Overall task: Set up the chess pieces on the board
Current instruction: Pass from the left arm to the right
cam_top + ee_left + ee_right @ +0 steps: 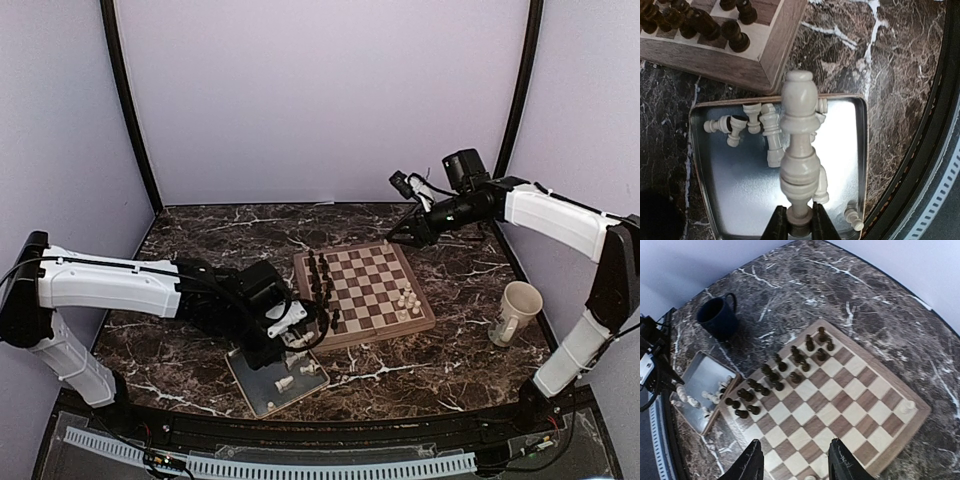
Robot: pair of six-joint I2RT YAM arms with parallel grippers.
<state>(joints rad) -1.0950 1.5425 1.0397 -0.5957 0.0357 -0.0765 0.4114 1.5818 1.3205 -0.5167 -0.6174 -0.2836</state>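
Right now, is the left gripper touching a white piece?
Touching. The left wrist view shows the left gripper with both fingers pressed against the base of a white piece, with the tray behind it.

Bright even light, glare on metal tray, soft shadows, wrist views bowed at edges

The top view looks down from above and behind the arms over the table. The left wrist view hangs close, facing down past the piece in the left gripper onto the tray below it. The right wrist view looks slantwise from higher across the board ahead of the right gripper. All share board and tray.
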